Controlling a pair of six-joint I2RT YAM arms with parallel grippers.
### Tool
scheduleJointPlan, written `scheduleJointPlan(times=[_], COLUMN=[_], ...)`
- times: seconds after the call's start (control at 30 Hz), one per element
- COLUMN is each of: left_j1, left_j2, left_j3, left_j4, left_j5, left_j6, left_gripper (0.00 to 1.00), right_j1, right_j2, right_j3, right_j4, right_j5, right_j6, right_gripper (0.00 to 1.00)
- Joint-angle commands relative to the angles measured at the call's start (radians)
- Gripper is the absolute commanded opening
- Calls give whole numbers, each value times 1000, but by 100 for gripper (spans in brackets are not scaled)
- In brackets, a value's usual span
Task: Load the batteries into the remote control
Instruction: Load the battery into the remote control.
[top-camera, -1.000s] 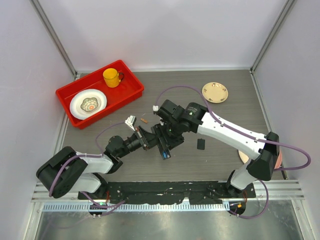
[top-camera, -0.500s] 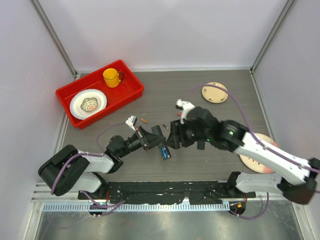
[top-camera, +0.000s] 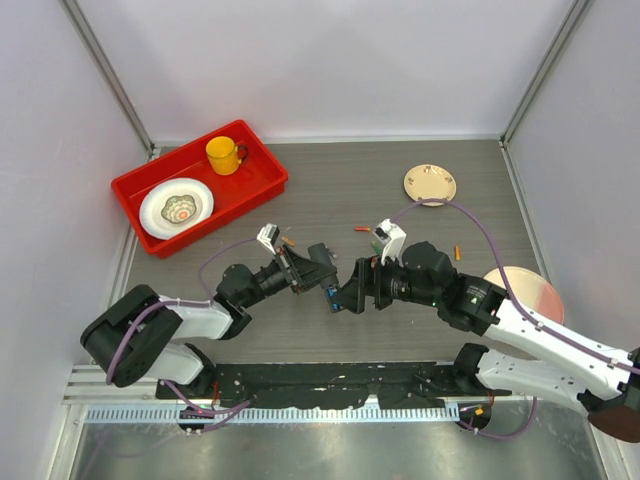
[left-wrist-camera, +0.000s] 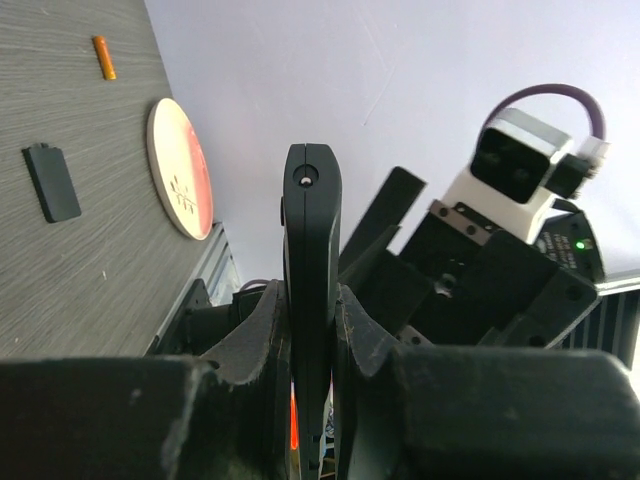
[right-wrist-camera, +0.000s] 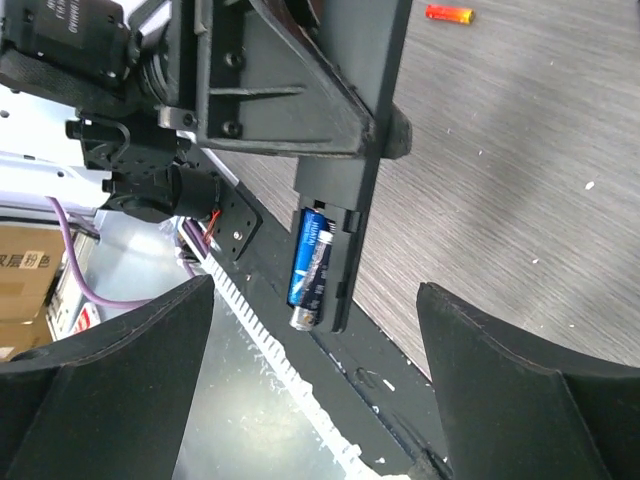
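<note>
Grey table (top-camera: 330, 190), remote (left-wrist-camera: 312, 250) raised with its battery bay open
The remote is clamped edge-on in the left pincer (top-camera: 318, 268) above the table; the right pincer (top-camera: 349, 292) is spread wide and empty beside it. A blue battery (right-wrist-camera: 308, 262) is seated in the bay, while orange batteries (top-camera: 361, 229) lie loose, so loading is judged part done

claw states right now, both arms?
Left claw: closed, holding the remote control.
Right claw: open, holding nothing.
</note>
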Motion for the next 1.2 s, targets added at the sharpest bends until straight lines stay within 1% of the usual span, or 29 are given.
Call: scheduleJointPlan(times=[0.0,0.07,0.1,0.23,0.27,0.43,0.53,0.77,1.03,1.17], left_j1=[-3,-5,-3,-3,-5,-3,-5,-5,-5,-5], left_j2=[10,12,13,13,13,10,12,12,12,10], left_j3=[46,49,49,49,49,49,51,56,56,54], left_j4=[240,240,240,240,240,240,240,240,240,240], left_j5=[30,28,30,31,31,33,33,36,37,37], left_j6=[-19,-23,-23,-28,-28,-28,-29,-31,-29,-29], left_gripper=[0,0,0,0,0,0,0,0,0,0], right_j1=[-68,-100,-131,-184,-192,-221,-223,-223,-223,-223], right_j2=[-29,-45,-46,-52,-51,-49,-33,-6,24,29], right_j3=[-54,-87,-107,-153,-160,-199,-205,-222,-228,-231], right_j4=[132,166,190,260,270,356,379,433,418,416], right_j5=[-141,-175,-214,-316,-330,-411,-439,-471,-477,-483], right_j6=[47,68,75,114,128,170,185,202,188,187], right_gripper=[87,86,85,80,77,73,71,61,59,56])
